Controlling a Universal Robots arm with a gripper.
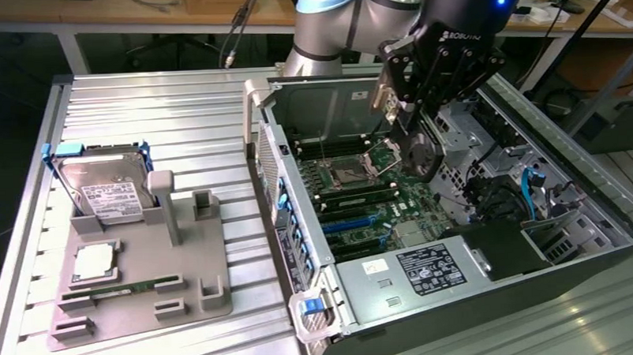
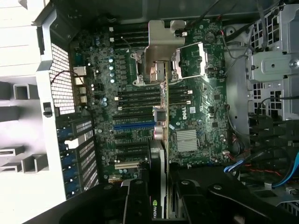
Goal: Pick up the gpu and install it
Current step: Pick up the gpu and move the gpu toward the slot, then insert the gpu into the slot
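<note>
Currently 1 gripper (image 1: pixel 420 115) clamped on 1 gpu (image 1: pixel 423 152) above mobo (image 2: pixel 205 107) in 1 case (image 1: pixel 325 106); 1 hard drive (image 1: pixel 106 189) on tray (image 1: pixel 194 284).

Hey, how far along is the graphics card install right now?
Pickup looks done: the claw is shut on the gpu. In hand: it hangs over the motherboard inside the open case. Left: seating it; the card appears clear of the board, not yet in a slot.
</note>
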